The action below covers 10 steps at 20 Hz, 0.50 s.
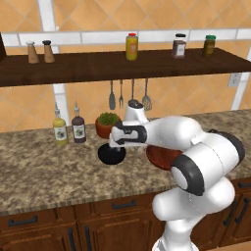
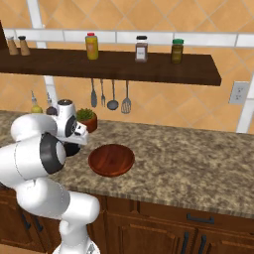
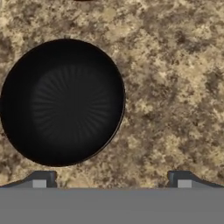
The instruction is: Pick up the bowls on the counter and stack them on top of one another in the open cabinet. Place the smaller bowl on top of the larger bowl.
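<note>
Smaller bowl [image 3: 62, 103] sat upright on the counter [image 3: 175, 87], left of the larger bowl [image 2: 111, 159]; both lay below the open cabinet [image 2: 124, 67], so neither was shelved yet. Gripper [image 3: 111, 179] hung above the counter, judged to be lining up on the black bowl's right rim. Fingers [image 3: 41, 180] were spread wide, empty, touching nothing.

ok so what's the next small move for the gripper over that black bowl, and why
Probably a small sideways shift, then a descent. In the hand view the gripper is open above the counter, its fingertips spread wide, but the smaller bowl sits off to one side of its centre line. Shifting until one finger is over the rim would let it pinch the wall. The larger bowl lies untouched beside it.
</note>
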{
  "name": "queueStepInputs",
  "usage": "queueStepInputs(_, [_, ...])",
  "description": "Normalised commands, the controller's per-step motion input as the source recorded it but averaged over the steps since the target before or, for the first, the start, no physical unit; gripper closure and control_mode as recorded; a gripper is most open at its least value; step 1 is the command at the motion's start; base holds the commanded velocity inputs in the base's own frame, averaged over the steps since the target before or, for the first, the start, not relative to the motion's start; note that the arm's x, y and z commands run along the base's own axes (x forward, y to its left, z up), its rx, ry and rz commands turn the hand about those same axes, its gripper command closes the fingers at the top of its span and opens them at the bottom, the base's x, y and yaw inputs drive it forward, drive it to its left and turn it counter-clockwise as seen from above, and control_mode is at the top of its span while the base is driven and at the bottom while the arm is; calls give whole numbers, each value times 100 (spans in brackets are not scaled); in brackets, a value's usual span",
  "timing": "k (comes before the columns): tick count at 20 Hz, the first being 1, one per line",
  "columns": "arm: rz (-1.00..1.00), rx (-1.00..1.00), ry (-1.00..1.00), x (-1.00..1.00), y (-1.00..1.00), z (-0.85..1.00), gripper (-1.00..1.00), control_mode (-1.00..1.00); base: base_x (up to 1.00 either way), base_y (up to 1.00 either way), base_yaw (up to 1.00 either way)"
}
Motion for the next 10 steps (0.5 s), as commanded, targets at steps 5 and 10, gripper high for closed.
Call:
queueStepInputs(5, [0,0,0,19,0,-34,-100,-100,0,0,0])
queueStepInputs(10, [0,0,1,28,1,-33,-100,-100,0,0,0])
